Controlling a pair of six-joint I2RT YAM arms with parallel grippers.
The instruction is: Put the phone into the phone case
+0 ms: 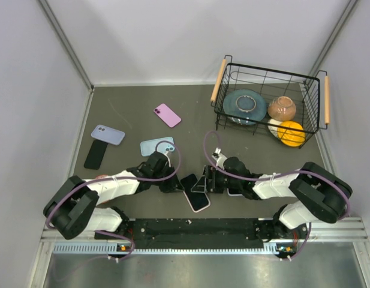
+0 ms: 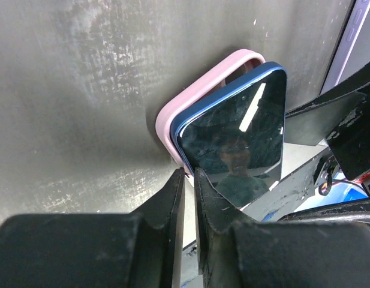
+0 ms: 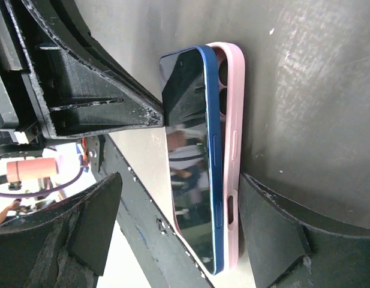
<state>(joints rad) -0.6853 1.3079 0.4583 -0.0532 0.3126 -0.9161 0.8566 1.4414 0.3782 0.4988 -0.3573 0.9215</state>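
A blue phone (image 2: 238, 132) lies screen up on a pink phone case (image 2: 199, 87), slid a little off it so the case's rim shows along one side. In the top view the pair (image 1: 198, 200) sits near the front edge, between my two arms. My left gripper (image 2: 189, 173) has its jaws a sliver apart with the case's edge most likely between them, its tips at the near corner of phone and case. My right gripper (image 3: 179, 222) is open and straddles them: one finger (image 3: 280, 228) is against the pink case's (image 3: 234, 156) side, the other (image 3: 95, 222) well off the phone (image 3: 210, 150).
A black wire basket (image 1: 265, 75) with wooden handles holds bowls at the back right. Other phones and cases lie on the dark mat: a purple one (image 1: 167, 114), a lavender one (image 1: 108, 134), a black one (image 1: 95, 154), a light blue one (image 1: 155, 146). White walls enclose the sides.
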